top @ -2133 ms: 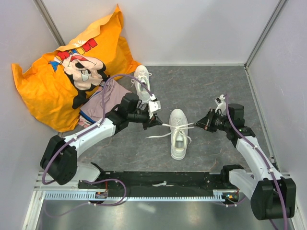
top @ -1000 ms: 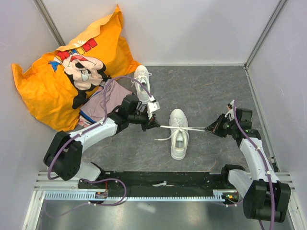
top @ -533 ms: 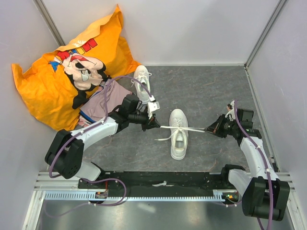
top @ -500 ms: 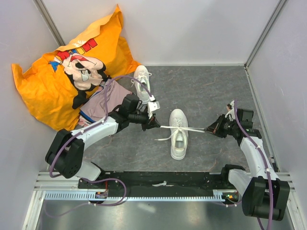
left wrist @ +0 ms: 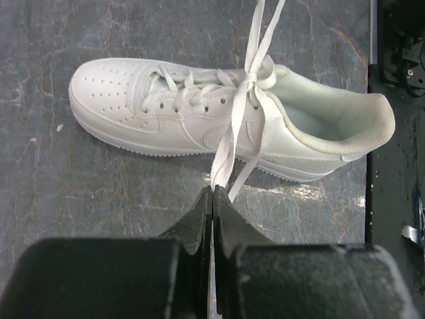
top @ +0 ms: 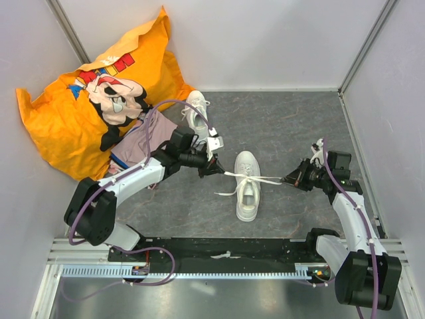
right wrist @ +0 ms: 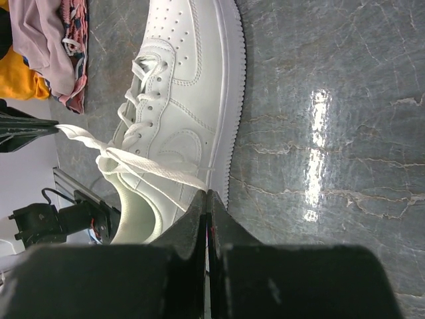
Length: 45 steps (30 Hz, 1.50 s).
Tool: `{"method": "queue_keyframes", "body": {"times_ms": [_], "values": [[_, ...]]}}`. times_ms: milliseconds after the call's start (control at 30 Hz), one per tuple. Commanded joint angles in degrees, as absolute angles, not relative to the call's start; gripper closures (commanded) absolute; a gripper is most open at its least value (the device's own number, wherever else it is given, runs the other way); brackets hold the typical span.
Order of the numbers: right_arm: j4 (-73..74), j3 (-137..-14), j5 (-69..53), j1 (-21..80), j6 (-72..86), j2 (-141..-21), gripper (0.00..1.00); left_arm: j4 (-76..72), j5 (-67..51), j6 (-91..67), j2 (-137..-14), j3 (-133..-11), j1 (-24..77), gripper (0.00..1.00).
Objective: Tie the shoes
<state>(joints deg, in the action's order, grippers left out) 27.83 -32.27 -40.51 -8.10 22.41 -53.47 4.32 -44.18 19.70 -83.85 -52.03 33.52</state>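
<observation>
One white shoe (top: 247,189) lies mid-table, toe away from me. Its laces (top: 263,179) are pulled out sideways in a taut line, knotted over the tongue. My left gripper (top: 216,170) is shut on the left lace loop just left of the shoe. My right gripper (top: 287,180) is shut on the right lace loop. In the left wrist view the shoe (left wrist: 166,113) lies side-on, and the lace (left wrist: 229,136) runs from the knot into the shut gripper (left wrist: 212,194). In the right wrist view the lace (right wrist: 149,170) enters the shut gripper (right wrist: 207,195) beside the shoe (right wrist: 186,100). The other shoe (top: 195,109) lies behind the left arm.
A big orange cartoon-print cushion (top: 86,100) fills the back left corner, with a pinkish-purple folded garment (top: 147,139) in front of it under the left arm. Grey walls close in on three sides. A black rail (top: 226,249) runs along the near edge.
Over two seconds the right gripper pulled its lace out to the right until the line went taut. In the last half second the left gripper shifted slightly back, slanting the lace.
</observation>
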Motion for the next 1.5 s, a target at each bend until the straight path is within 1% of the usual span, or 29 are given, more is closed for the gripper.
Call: {"method": "queue_keyframes", "body": {"times_ms": [0, 33, 233, 267, 333, 433, 467, 567, 633, 767, 933, 1133, 1300, 1333, 1367, 1467], "values": [[25.6, -33.1, -41.9, -7.9, 22.1, -52.4, 1.0, 4.0, -46.7, 20.3, -84.3, -56.1, 33.7, 0.98], [25.2, -33.1, -42.4, -7.9, 22.1, -52.5, 1.0, 4.0, -46.7, 20.3, -84.4, -56.2, 33.8, 0.98], [24.7, -33.1, -43.2, -7.7, 22.2, -52.4, 1.0, 4.2, -47.5, 19.8, -84.8, -57.3, 33.7, 0.85], [24.7, -33.0, -43.3, -7.8, 22.2, -52.4, 1.0, 4.3, -48.2, 19.7, -85.2, -57.6, 33.8, 0.81], [24.6, -33.0, -43.4, -7.8, 22.1, -52.3, 1.0, 4.6, -48.7, 20.0, -85.4, -58.4, 33.8, 0.77], [24.6, -33.0, -43.7, -7.8, 22.1, -52.4, 1.0, 6.0, -49.8, 21.5, -86.2, -59.5, 33.7, 0.68], [24.6, -33.0, -43.7, -7.7, 22.0, -52.3, 1.0, 6.3, -50.2, 22.0, -86.2, -59.6, 33.7, 0.63], [24.5, -32.9, -43.9, -7.7, 22.1, -52.1, 1.0, 6.3, -49.8, 23.4, -86.1, -59.7, 33.8, 0.55], [24.5, -32.9, -43.9, -7.7, 22.1, -52.0, 1.0, 6.4, -49.4, 25.0, -86.1, -59.8, 33.8, 0.54], [24.3, -32.8, -44.0, -7.7, 22.0, -52.3, 1.0, 6.9, -50.5, 28.3, -86.8, -60.5, 34.3, 0.53], [24.1, -32.7, -43.9, -7.6, 22.1, -52.4, 1.0, 8.8, -50.3, 32.4, -89.7, -63.5, 37.5, 0.53], [24.2, -32.7, -43.7, -7.6, 22.1, -52.1, 1.0, 9.1, -50.1, 33.6, -94.6, -67.1, 41.0, 0.56], [24.3, -32.8, -43.7, -7.6, 22.1, -52.0, 1.0, 9.4, -49.9, 34.0, -97.1, -68.6, 41.9, 0.57], [24.3, -32.8, -43.7, -7.6, 22.1, -51.9, 1.0, 9.5, -50.0, 34.0, -97.4, -68.7, 42.0, 0.58], [24.3, -32.8, -43.6, -7.6, 22.1, -51.9, 1.0, 9.5, -50.0, 34.0, -97.4, -68.8, 42.0, 0.63], [24.3, -32.8, -43.6, -7.6, 22.0, -52.1, 1.0, 9.8, -49.8, 34.4, -97.6, -68.7, 42.0, 0.71]]}}
